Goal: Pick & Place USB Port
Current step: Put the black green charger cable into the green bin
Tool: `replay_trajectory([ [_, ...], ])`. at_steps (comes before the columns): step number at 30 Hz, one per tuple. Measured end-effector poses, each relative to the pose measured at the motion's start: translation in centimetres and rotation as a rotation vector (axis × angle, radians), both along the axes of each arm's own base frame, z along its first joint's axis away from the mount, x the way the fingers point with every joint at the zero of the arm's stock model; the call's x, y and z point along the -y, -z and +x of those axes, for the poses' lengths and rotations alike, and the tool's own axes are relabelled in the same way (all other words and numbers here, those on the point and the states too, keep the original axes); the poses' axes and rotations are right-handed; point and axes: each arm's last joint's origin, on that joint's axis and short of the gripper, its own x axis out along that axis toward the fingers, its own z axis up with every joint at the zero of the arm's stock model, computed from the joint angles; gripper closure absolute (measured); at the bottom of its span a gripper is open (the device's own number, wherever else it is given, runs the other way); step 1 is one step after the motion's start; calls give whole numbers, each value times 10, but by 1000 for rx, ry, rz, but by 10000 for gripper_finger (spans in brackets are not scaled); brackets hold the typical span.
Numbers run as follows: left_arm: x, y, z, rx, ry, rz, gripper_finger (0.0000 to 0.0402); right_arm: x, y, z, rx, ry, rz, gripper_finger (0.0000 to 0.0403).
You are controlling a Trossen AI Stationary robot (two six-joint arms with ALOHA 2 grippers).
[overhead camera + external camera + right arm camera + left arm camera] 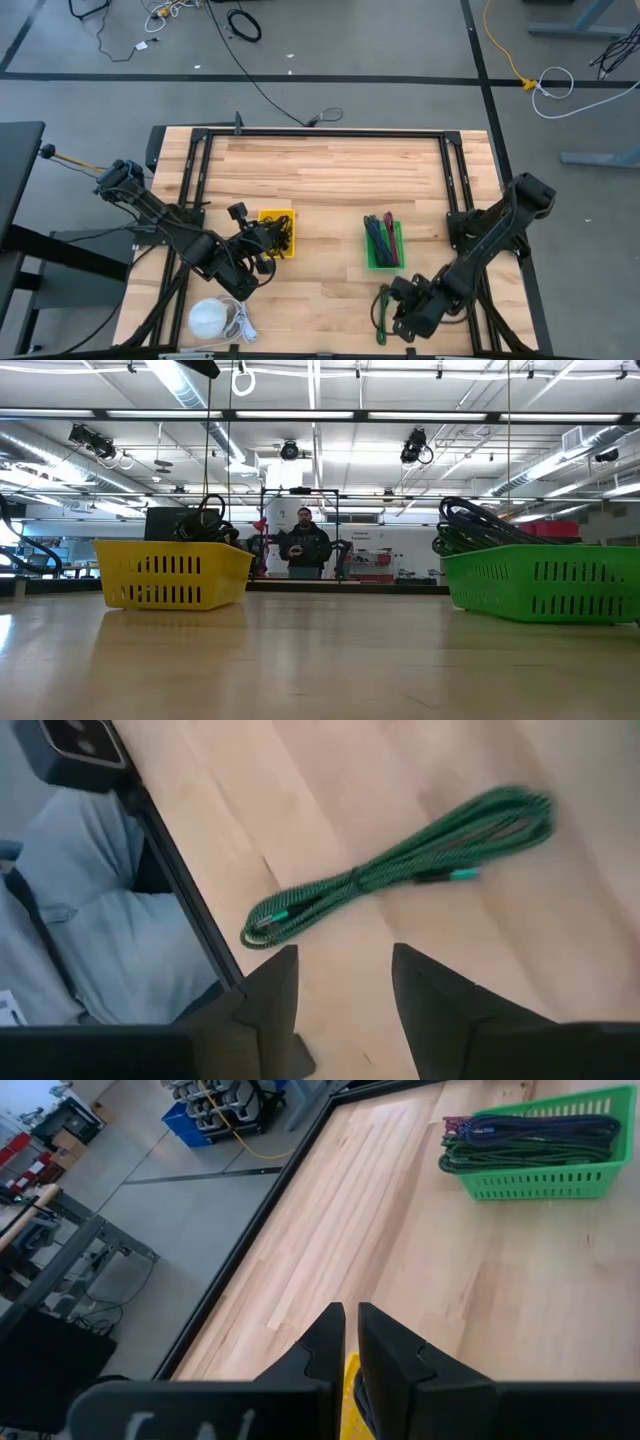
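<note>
Right claw [340, 990] is partly open with nothing in it, hanging over the coiled green cable [400, 870] on the table [330, 170]. Left claw [350, 1345] is pinched nearly closed above the yellow basket [279, 232].

My left arm reaches in from the table's left side, its left gripper [272, 238] near the table's middle, fingers [330, 1342] pressed almost together. My right arm bends toward the near edge, its right gripper [397, 310] held with fingers [275, 988] spread apart.
</note>
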Motion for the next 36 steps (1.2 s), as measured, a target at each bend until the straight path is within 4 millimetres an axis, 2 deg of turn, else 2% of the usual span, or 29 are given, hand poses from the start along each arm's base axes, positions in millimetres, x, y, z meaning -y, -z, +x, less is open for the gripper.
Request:
replay_trajectory([
  [9, 0, 0, 0, 10, -8, -16, 365, -17, 43, 8, -107, 73, 0, 240],
  [15, 0, 0, 0, 10, -8, -16, 365, -25, 67, 17, -130, 30, 10, 240],
  [30, 0, 0, 0, 10, -7, -14, 365, -21, 68, 23, -128, 16, 7, 240],
  [36, 0, 0, 0, 9, -7, -14, 365, -16, 67, 33, -102, -13, 39, 240],
])
